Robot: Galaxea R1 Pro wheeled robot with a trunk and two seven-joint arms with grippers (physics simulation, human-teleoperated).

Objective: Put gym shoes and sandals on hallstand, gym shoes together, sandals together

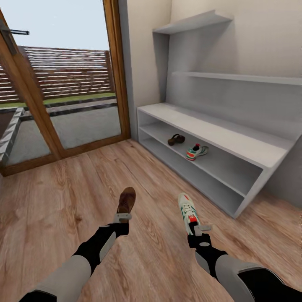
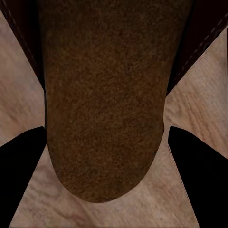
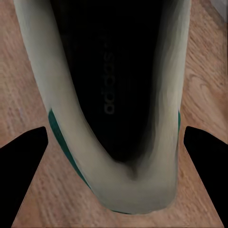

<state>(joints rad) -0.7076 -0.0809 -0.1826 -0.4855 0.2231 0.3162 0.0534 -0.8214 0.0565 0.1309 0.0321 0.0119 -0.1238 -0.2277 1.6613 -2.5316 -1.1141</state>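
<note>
The corridor floor (image 1: 63, 197) looks like light brown wood planks with clear grain and a faint satin sheen. The hallstand (image 1: 218, 138) is a smooth, matt, pale grey-white painted surface with no visible texture. The sandal (image 1: 127, 200) over the floor has a dark brown, leather-look footbed; in the left wrist view that sandal (image 2: 107, 104) appears finely grainy, almost suede-like, with stitched edges on darker, smoother straps. The gym shoe (image 1: 187, 212) over the floor seems smooth white leather or synthetic; close up, the gym shoe (image 3: 114, 95) shows a matt cream collar and a dark, dull lining. The door frame (image 1: 119, 71) is mid-brown, lightly glossy wood
</note>
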